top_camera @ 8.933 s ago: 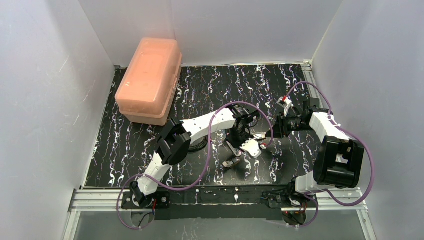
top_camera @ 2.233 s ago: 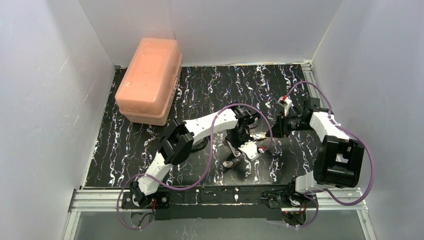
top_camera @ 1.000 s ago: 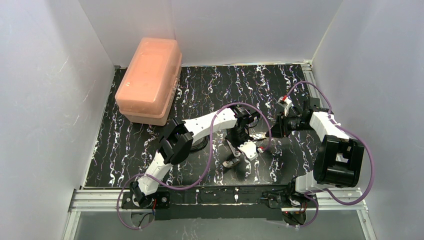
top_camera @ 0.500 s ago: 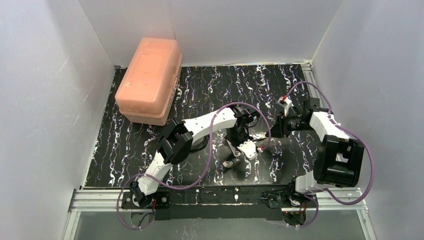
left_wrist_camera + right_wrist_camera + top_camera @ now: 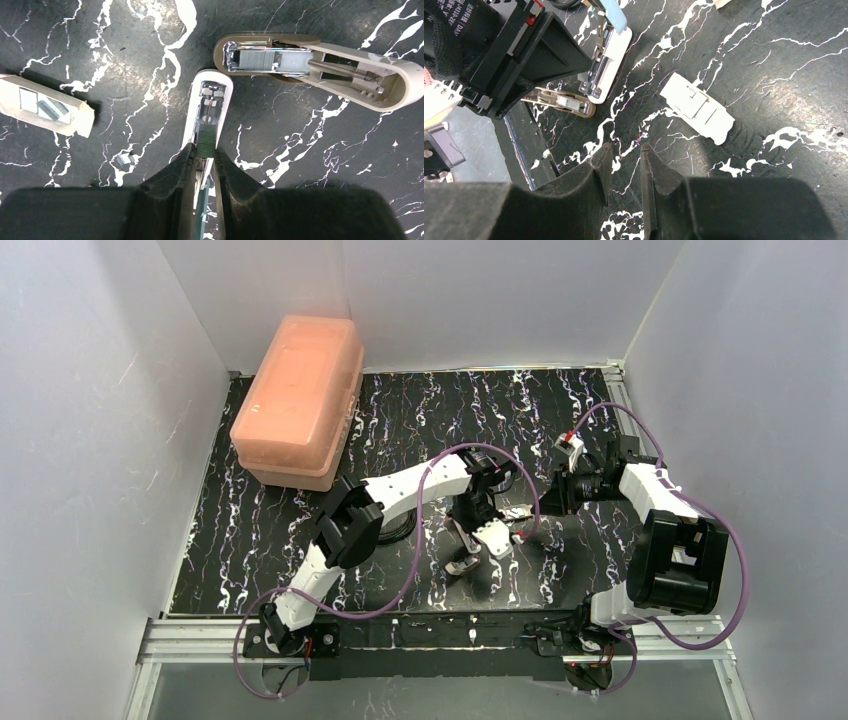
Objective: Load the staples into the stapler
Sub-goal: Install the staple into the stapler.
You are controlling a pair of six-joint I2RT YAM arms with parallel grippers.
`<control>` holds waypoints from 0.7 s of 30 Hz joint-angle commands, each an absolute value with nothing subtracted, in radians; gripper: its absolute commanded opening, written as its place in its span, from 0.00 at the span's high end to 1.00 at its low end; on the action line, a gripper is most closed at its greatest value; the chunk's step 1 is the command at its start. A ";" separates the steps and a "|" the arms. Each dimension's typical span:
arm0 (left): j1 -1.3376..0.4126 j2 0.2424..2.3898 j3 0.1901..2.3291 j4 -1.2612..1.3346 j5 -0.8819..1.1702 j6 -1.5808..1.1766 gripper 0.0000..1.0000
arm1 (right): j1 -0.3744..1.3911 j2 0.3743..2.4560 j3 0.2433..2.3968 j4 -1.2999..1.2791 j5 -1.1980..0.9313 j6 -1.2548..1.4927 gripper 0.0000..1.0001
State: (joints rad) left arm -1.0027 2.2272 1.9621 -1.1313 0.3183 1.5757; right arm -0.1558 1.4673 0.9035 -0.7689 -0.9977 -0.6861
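Observation:
The stapler (image 5: 212,95) lies open on the mat, a white base with a silver channel. Its light-blue lid (image 5: 616,15) is tipped back. My left gripper (image 5: 205,147) reaches down over the stapler's near end. It is shut on the staples (image 5: 206,137), a ridged silvery strip whose far end lies in the channel. The cream sleeve with more staples in it lies to the right. My right gripper (image 5: 624,147) hovers open over bare mat, to the right of the stapler (image 5: 611,65), with nothing between its fingers.
A second, tan stapler (image 5: 320,60) lies open just in front of the first one. The sleeve of staples (image 5: 696,107) rests on the mat ahead of my right gripper. A loose bit of staples (image 5: 125,160) lies near the sleeve. An orange lidded box (image 5: 300,400) stands at the back left.
My left arm has shifted slightly to the left with the strip still in its grip. The right arm has stayed put.

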 commanded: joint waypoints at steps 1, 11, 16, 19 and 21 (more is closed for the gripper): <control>-0.998 2.151 1.940 -1.170 0.345 1.592 1.00 | -0.160 1.469 0.942 -0.792 -1.020 -0.705 0.65; -0.997 2.170 1.955 -1.173 0.339 1.582 1.00 | -0.160 1.473 0.942 -0.793 -1.020 -0.705 0.65; -1.000 2.182 1.970 -1.173 0.339 1.576 1.00 | -0.161 1.471 0.942 -0.793 -1.020 -0.706 0.65; -0.999 2.187 1.975 -1.176 0.338 1.571 1.00 | -0.161 1.473 0.942 -0.793 -1.020 -0.705 0.65; -1.000 2.190 1.979 -1.178 0.335 1.567 1.00 | -0.161 1.473 0.943 -0.795 -1.022 -0.707 0.65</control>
